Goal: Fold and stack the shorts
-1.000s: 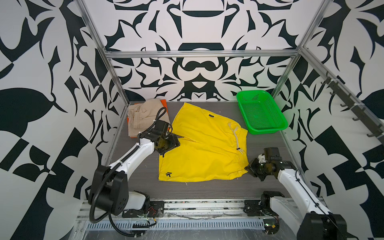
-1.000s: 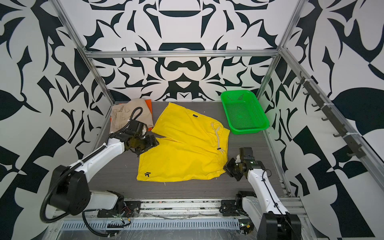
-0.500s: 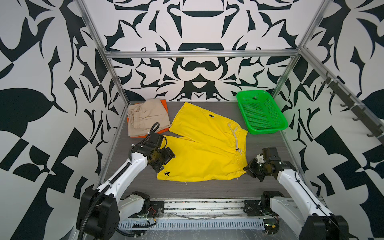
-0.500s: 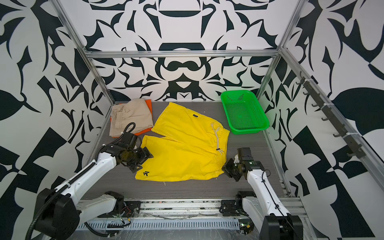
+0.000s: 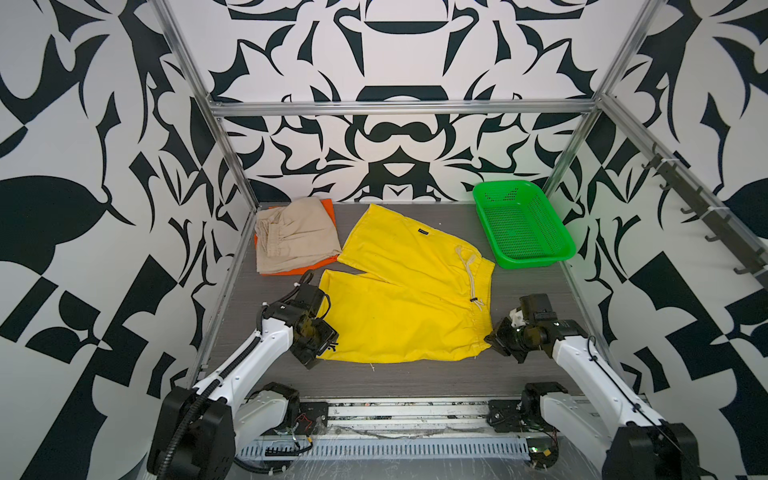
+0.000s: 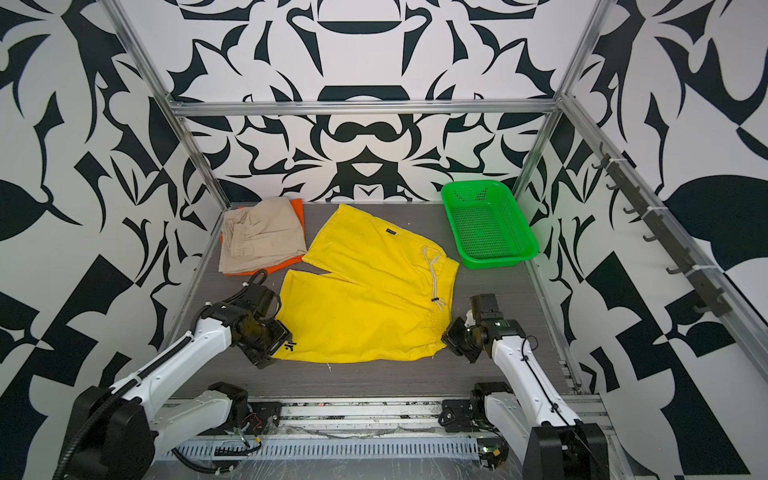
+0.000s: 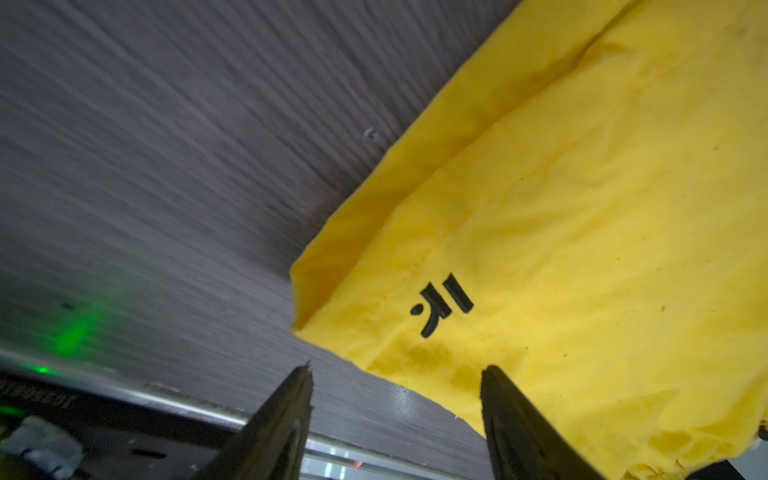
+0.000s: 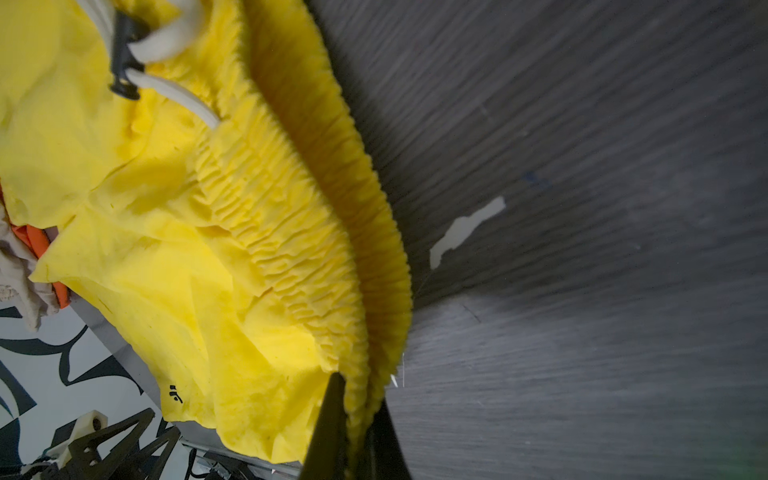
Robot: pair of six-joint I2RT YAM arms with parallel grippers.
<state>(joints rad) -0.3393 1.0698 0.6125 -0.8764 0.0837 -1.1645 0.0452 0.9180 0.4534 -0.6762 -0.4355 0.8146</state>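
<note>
Yellow shorts [image 5: 407, 307] flat across mid-surface [image 5: 415, 382], long axis left to right: waistband toward the right arm, leg hems toward the left. Right hand [image 8: 359, 388] pressed shut on the near waistband corner. Left hand [image 7: 395, 368] spread, not yet gripping, near hem corner with black logo [image 7: 440, 305] just ahead of its tips. Likely next: closing there. Beige shorts [image 5: 291, 232] atop orange shorts [image 5: 330, 208], far left corner.

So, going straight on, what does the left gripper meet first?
Likely the yellow shorts, at the hem corner by the black logo; the open left gripper points at it, though depth is unclear.
</note>
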